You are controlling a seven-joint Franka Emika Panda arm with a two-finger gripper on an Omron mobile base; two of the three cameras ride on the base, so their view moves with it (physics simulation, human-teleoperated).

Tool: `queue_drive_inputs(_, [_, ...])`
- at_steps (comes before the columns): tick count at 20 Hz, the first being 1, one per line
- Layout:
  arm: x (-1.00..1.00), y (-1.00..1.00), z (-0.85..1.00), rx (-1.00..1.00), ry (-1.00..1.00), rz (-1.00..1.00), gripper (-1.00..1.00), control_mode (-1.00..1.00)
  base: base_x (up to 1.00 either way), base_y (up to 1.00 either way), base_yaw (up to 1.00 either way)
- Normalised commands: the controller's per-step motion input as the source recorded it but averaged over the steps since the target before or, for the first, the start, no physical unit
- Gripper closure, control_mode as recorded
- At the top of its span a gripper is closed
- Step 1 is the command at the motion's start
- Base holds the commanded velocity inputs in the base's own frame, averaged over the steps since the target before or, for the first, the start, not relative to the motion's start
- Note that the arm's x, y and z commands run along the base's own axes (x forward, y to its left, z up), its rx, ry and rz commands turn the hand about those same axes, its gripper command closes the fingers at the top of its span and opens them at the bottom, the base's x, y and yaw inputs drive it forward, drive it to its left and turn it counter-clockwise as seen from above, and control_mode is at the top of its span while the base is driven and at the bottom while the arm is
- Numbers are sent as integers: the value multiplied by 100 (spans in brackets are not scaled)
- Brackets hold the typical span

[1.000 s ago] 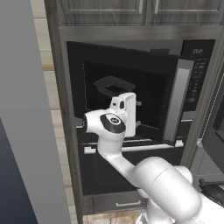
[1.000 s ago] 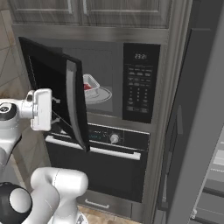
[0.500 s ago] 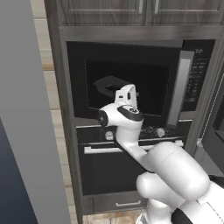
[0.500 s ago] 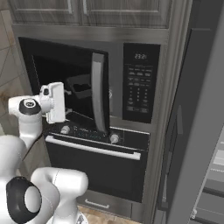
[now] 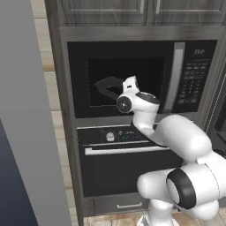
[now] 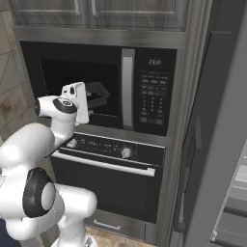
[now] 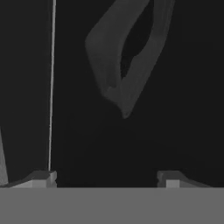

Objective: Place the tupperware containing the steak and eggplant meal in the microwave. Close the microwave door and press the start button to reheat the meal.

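Grey wood-grain cabinetry frames the glossy black microwave door [image 5: 126,79], shut flush at frame center; gripper [image 7: 107,177] spread wide, empty.

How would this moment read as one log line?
microwave door: shut | gripper: open, empty, against door window | start button: not pressed

A: What carries everything here?
B: A tall dark wood cabinet column [image 5: 61,132], standing on the floor [image 5: 110,219].
A: And what sits in it?
B: The microwave [image 5: 194,75] is built in high up, its microwave door [image 5: 79,62] shut flush. The oven [image 5: 128,172] is at six o'clock from it, and a drawer [image 5: 123,205] at six o'clock from that.
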Motion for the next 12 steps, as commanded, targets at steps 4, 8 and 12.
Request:
queue_drive_inputs(4, [90,0,18,0,22,8,-100,-100,0,0,0])
queue_drive_inputs(8, [89,0,9,0,23,6,-100,-100,0,0,0])
queue_drive_inputs(12, [15,0,-7,0,7,7,-100,-100,0,0,0])
